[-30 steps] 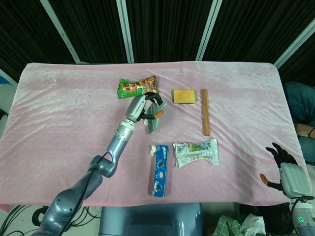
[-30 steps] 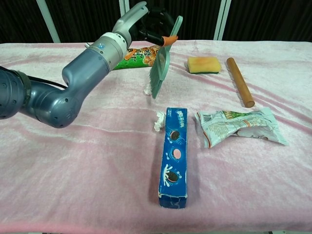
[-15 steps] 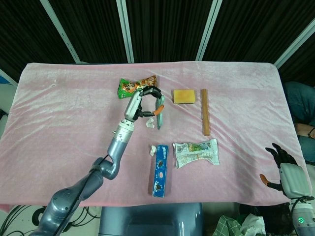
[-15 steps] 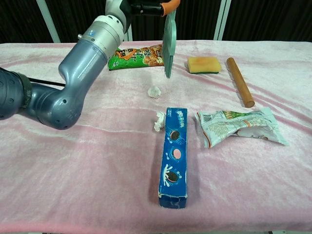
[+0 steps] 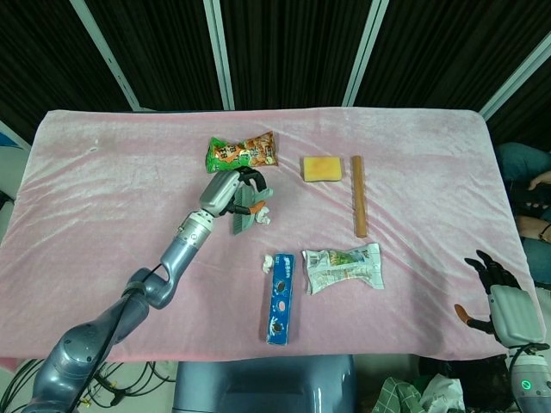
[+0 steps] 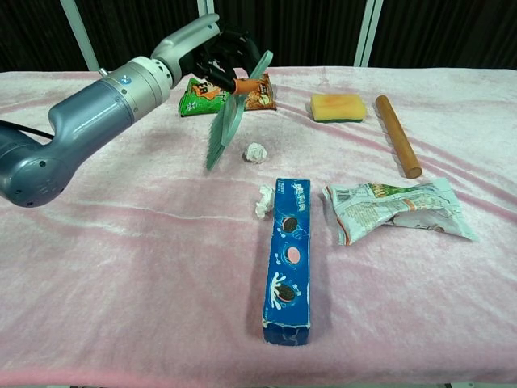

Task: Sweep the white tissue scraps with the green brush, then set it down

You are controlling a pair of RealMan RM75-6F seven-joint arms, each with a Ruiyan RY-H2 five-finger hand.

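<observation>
Pink cloth covers the table under dark curtains. Since half a second ago the brush [image 6: 224,129], gripped in the left hand [image 6: 218,61], has swung from beyond one scrap [image 6: 255,152] to its near left, bristles tilted low below the fingers, so a fresh stroke looks under way. A second scrap [image 6: 263,200] lies well below the fingers, touching the blue box [image 6: 289,259]. Only the head view shows the right hand [image 5: 495,288], fingers spread, holding nothing, over the table's near right corner.

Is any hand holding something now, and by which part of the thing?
Yes. The left hand holds the green brush by its upper handle end, with the bristle end pointing down. The right hand holds nothing.
</observation>
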